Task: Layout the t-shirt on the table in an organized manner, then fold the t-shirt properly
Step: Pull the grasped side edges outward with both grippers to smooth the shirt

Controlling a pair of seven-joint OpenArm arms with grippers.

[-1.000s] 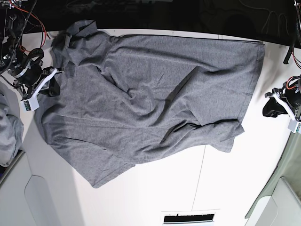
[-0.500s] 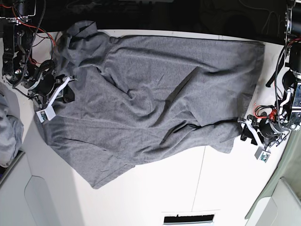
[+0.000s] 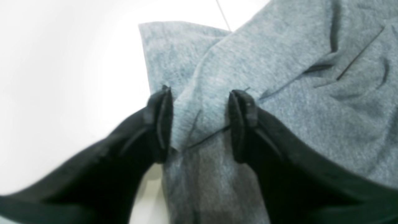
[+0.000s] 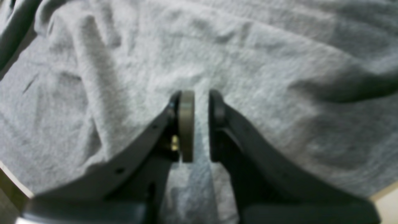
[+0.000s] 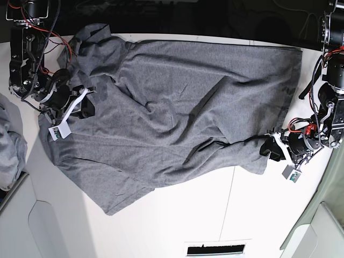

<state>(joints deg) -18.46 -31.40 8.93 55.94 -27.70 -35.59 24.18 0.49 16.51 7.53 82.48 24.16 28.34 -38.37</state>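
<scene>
The grey t-shirt [image 5: 177, 107] lies spread and creased across the white table [image 5: 177, 215], with a folded-over flap at its lower right. My left gripper [image 5: 267, 149] is at that flap. In the left wrist view it [image 3: 201, 102] is open, its fingers astride a folded edge of the t-shirt [image 3: 311, 109], with bare table [image 3: 62, 62] to the left. My right gripper [image 5: 87, 106] rests over the shirt's left part near the neck end. In the right wrist view it [image 4: 201, 99] has its jaws a narrow gap apart above the t-shirt [image 4: 248, 46], with nothing pinched.
A paler grey cloth heap [image 5: 11, 145] lies at the left edge. A thin dark seam [image 5: 230, 204] crosses the table below the shirt. A white slotted label [image 5: 215, 249] sits at the near edge. The shirt's top edge lies near the table's far rim.
The left arm came in from the right edge to the shirt's lower right flap with its jaws wide. The right arm moved from the shirt's left border onto the cloth and parted its jaws slightly.
</scene>
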